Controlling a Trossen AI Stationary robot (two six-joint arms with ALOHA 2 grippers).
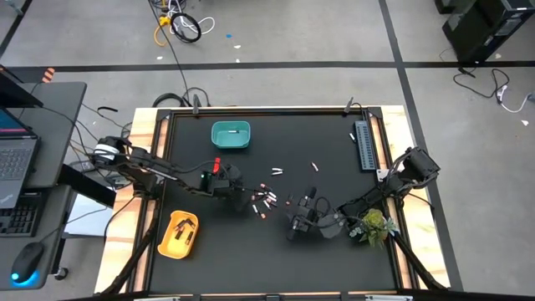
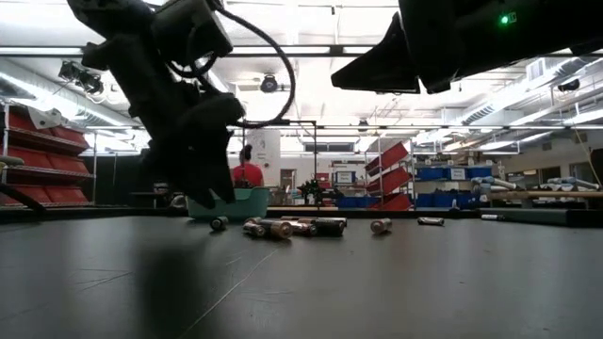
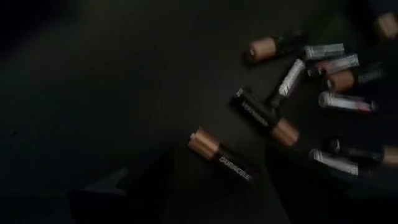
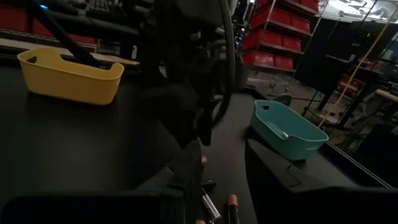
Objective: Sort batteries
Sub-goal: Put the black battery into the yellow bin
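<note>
High view: left end effector [image 1: 236,186] open, empty.

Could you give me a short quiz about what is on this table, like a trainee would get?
1. True or false: the teal bin sits nearer the table's far edge than the yellow bin.
2. Where does the main cluster of batteries lie? A) inside the yellow bin B) on the black mat between the left gripper and the right gripper C) on the grey ribbed strip
3. Fill in: the left wrist view shows copper-topped batteries lying on their ____.

Key: 1 true. 2 B. 3 sides.
</note>
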